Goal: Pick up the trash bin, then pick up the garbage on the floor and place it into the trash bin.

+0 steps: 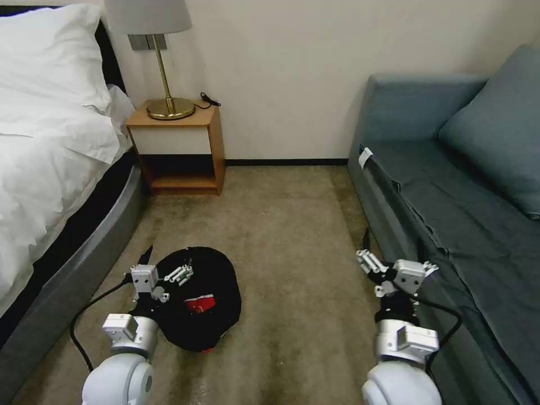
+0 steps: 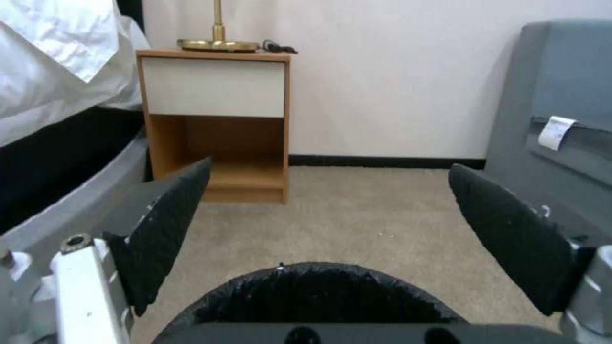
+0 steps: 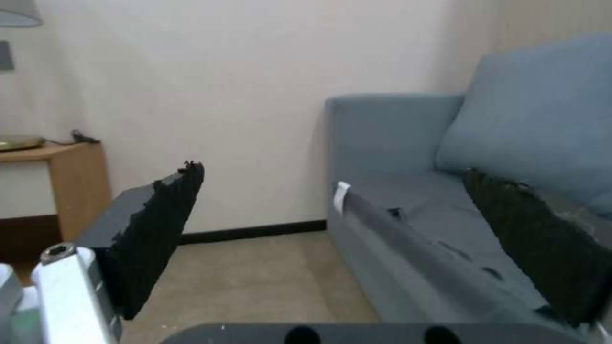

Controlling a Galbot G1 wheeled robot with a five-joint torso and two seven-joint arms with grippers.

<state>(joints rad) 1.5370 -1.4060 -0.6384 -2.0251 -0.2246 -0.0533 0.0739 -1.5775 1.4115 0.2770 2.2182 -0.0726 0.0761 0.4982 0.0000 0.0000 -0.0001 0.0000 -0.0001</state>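
Note:
The trash bin (image 1: pixel 216 281), round and black with a black liner, stands on the carpet at the lower left, a small red spot (image 1: pixel 208 350) at its base. A red-white piece of garbage (image 1: pixel 199 305) lies inside the liner. My left gripper (image 1: pixel 167 260) hovers over the bin's near-left rim. In the left wrist view this gripper (image 2: pixel 330 167) is open wide, with the bin's rim (image 2: pixel 312 286) just below the two pads and nothing between them. My right gripper (image 1: pixel 382 250) hangs open beside the sofa front; the right wrist view shows it (image 3: pixel 332 171) holding nothing.
A bed (image 1: pixel 50 169) with white bedding lines the left side. A wooden nightstand (image 1: pixel 180 152) with a brass lamp (image 1: pixel 163 67) stands against the far wall. A grey-blue sofa (image 1: pixel 461 185) fills the right. Bare carpet (image 1: pixel 292 236) runs between them.

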